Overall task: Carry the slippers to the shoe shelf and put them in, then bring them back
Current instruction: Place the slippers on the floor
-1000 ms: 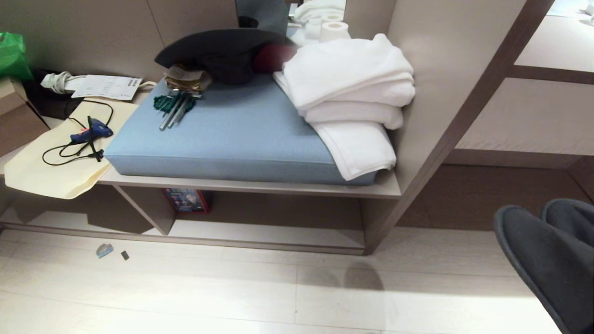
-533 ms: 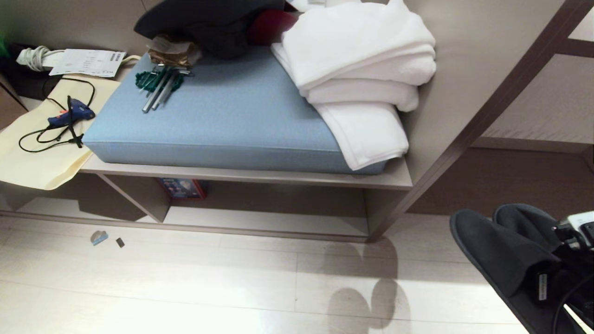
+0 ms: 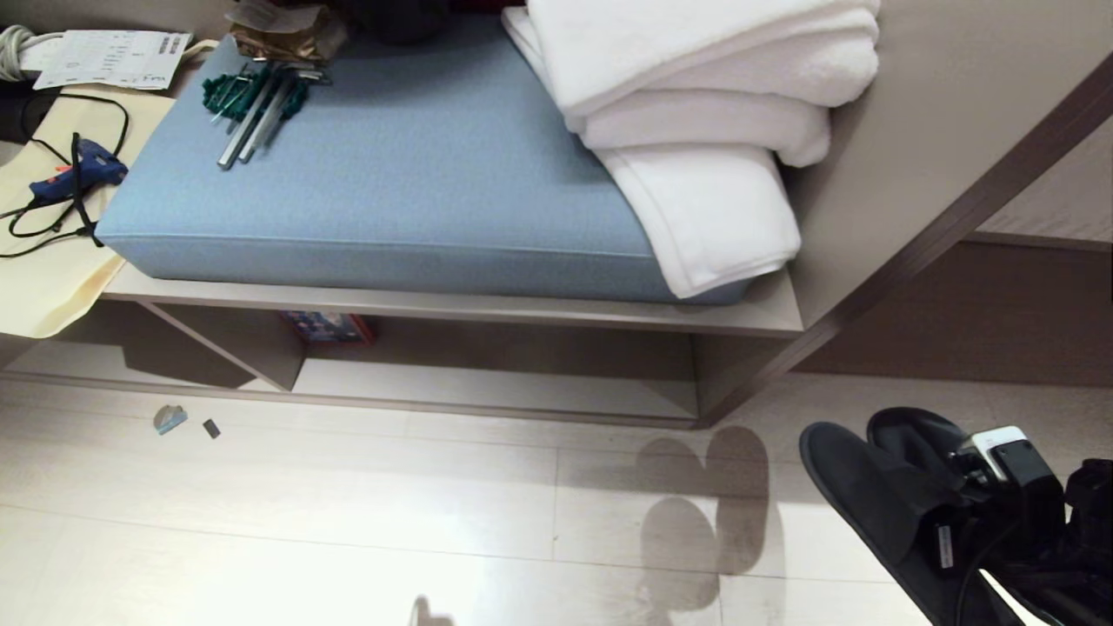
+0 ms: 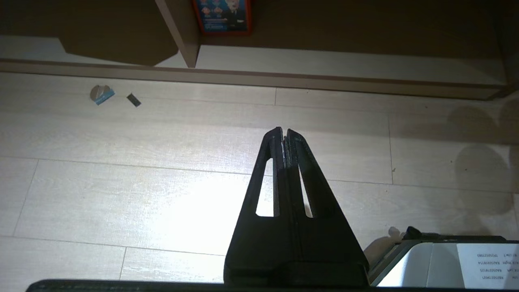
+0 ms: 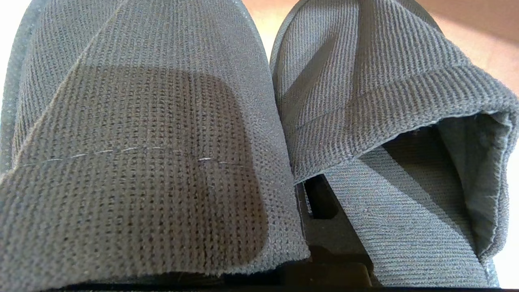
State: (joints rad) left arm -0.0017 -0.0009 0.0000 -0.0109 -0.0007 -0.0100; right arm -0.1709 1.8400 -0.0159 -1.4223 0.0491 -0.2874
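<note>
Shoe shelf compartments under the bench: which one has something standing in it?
In the shoe shelf, the compartment right of the divider holds a red-edged box at the back; the left one shows only shadow.

Pale plank floor (image 3: 348, 522) with two small scraps (image 3: 170, 419) near the shelf edge; bench board (image 3: 522, 309) above carries a blue cushion (image 3: 391, 174) and cream cloth (image 3: 43, 278); low shoe shelf (image 3: 487, 387) holds a red box (image 3: 326, 326).
</note>
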